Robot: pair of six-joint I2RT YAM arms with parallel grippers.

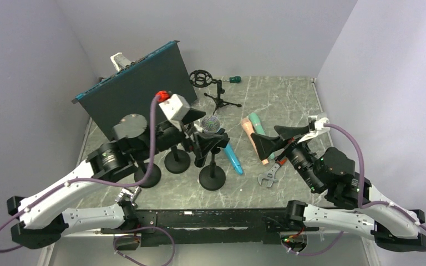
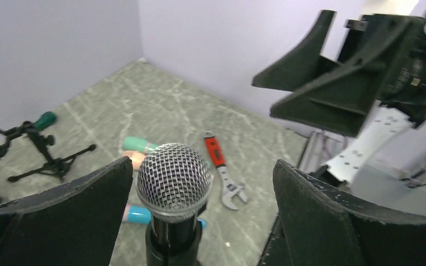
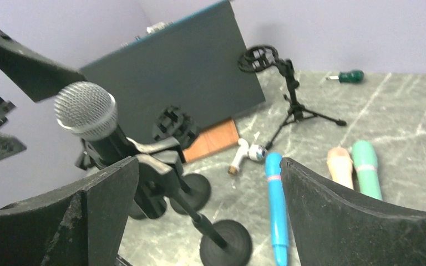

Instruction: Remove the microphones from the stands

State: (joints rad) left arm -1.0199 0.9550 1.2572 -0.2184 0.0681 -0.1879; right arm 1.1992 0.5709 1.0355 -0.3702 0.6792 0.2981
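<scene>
- A dark board (image 1: 138,91) leans at the back left of the tabletop (image 1: 288,100).
- The left end effector (image 2: 202,166) is spread wide and holds nothing.
- Its fingers (image 2: 66,216) sit one on each side of the microphone (image 1: 211,123), with a gap on both sides, so they are not touching it.
- The microphone sits in its stand (image 1: 212,178), near the middle of the tabletop.
- The microphone leans. Its round mesh head is up high, and its body slants down into the clip (image 3: 158,158) on top of the stand.
- The left arm is much nearer. The head is right in front of it, between its fingers.
- I think the left fingers need to go lower, close on the body under the head, and then pull up along the slant.
- From above, the left arm hides the body of the microphone. In the left wrist view the body is cut off at the bottom, so the clip cannot be seen there.
- I cannot tell how tightly the clip holds.
- A blue tube (image 1: 234,158) and a wrench (image 1: 269,177) lie on the tabletop to the right of the stand.
- The right end effector (image 3: 209,163) is spread wide too and holds nothing. It faces the microphone from the right but is well apart from it.
</scene>
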